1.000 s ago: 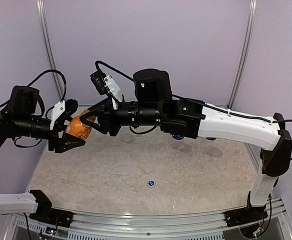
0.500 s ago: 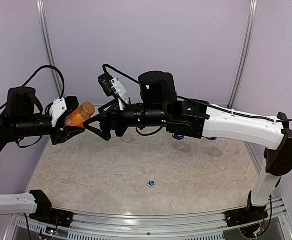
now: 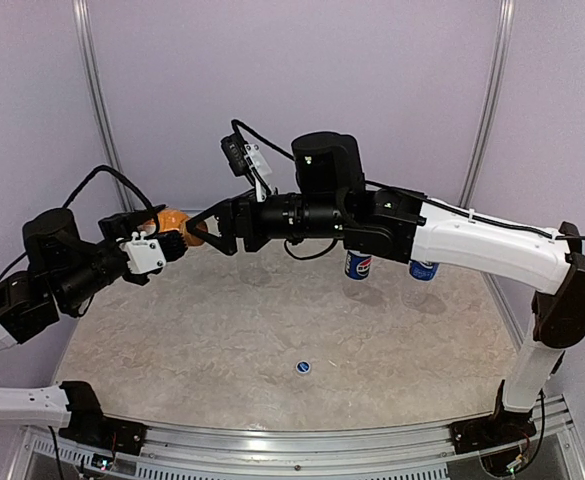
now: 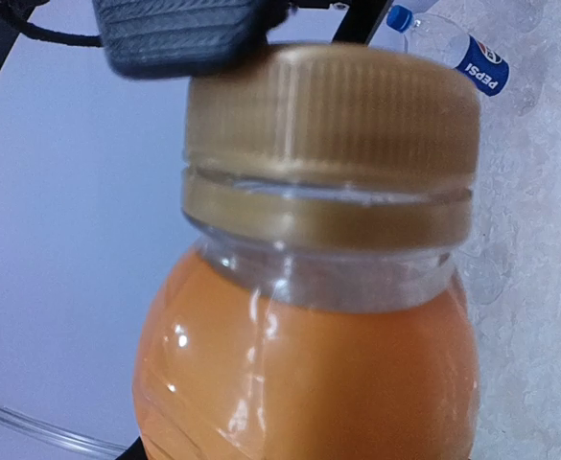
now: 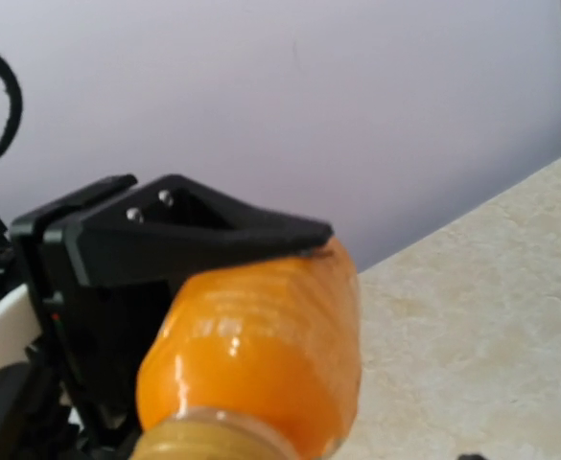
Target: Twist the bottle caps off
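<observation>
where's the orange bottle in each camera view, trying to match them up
Top external: orange bottle left of centre, above the table, held in the left gripper.
Left wrist: it fills the frame, gold cap uppermost.
Right wrist: lower left, under a black finger of the left gripper.
Shared landmark: the beige marbled table, at the right edge of the left wrist view and lower right of the right wrist view.
</observation>
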### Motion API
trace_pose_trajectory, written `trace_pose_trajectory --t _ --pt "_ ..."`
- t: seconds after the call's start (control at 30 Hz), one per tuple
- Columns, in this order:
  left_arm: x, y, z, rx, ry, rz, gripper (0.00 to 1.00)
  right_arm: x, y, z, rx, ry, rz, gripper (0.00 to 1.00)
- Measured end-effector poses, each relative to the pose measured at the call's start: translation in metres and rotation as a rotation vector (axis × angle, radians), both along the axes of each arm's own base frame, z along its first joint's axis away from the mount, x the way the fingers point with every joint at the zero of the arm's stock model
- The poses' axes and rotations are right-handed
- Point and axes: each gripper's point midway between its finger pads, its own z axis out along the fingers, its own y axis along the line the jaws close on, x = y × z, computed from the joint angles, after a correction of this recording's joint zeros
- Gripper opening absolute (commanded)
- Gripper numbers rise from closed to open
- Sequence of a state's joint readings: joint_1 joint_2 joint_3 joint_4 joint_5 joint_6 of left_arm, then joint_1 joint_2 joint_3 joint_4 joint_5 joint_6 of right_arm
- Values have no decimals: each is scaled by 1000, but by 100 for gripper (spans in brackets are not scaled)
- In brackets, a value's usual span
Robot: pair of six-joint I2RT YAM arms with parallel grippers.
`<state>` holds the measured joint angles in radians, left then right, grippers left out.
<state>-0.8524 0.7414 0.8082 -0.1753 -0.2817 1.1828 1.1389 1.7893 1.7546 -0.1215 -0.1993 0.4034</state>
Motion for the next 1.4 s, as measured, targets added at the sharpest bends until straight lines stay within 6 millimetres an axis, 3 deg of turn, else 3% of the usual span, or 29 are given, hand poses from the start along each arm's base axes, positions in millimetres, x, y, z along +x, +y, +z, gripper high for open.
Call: trace_pose_trajectory --t 0.07,0.2,0.43,0.5,0.67,0.87,1.0,1.1,1.27,1.4 --pt "2 2 5 2 -26 15 38 -1 1 1 4 11 4 72" --pt "5 5 6 19 -49 36 38 -2 2 -1 6 34 3 57" --pt "8 4 1 37 -52 47 38 2 16 -8 1 52 9 57" --pt "9 4 0 41 -51 50 39 1 18 -11 -5 57 16 45" --pt "11 6 -2 53 -52 67 38 0 20 -14 -11 73 12 0" --pt "10 6 -5 45 -26 67 37 0 19 -16 -20 71 10 0" --pt "2 8 -8 49 108 45 33 -9 23 -20 -22 49 49 0" --pt "-13 9 -18 48 280 8 32 -22 25 -25 -42 -65 90 0" --pt "-57 7 -42 36 623 -91 32 -55 23 -42 -110 -341 185 0" --pt "-81 3 -51 32 791 -142 31 -75 22 -45 -149 -545 252 0"
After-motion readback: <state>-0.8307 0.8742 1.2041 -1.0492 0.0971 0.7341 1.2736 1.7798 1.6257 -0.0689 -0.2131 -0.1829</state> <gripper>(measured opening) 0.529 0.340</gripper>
